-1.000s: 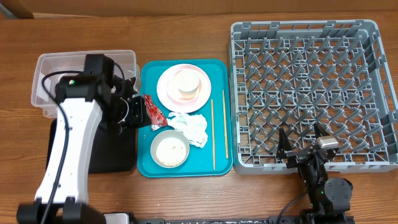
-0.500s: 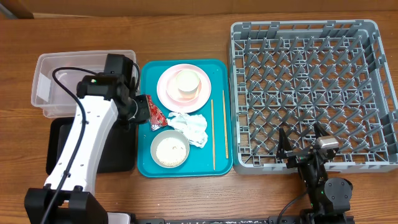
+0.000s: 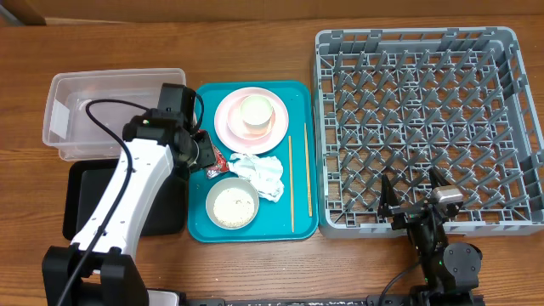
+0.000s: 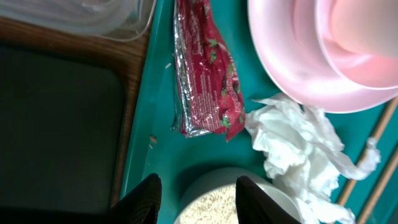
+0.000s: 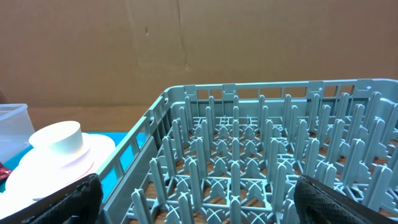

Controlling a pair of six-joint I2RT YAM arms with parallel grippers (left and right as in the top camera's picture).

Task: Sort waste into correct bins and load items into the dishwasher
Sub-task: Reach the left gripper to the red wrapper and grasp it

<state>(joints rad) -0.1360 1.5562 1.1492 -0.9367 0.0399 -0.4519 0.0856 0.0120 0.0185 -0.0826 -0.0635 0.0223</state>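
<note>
The red wrapper [image 3: 223,158] lies on the teal tray's left side, and shows close up in the left wrist view [image 4: 208,81]. The crumpled tissue [image 3: 263,174] lies right of it. A whitish bowl [image 3: 232,204] holds rice grains. A white cup [image 3: 255,112] sits on the pink plate [image 3: 229,127]. Two chopsticks [image 3: 291,183] lie on the tray's right side. I see two bowls, the other a pink one under the cup. My left gripper [image 3: 204,155] is open and empty, its tips [image 4: 196,196] over the teal tray's left edge, just short of the wrapper. My right gripper [image 3: 415,200] is open and empty at the grey dish rack's [image 3: 425,127] front edge.
The clear tub [image 3: 85,115] stands at the far left, with the black tray [image 3: 93,200] in front of it, both left of the teal tray [image 3: 200,229]. The left arm reaches over the black tray's right part. The right wrist view shows rack pegs [image 5: 249,155] between the fingers.
My left gripper has moved down at the teal tray's left edge by the wrapper. The right arm has not moved.
</note>
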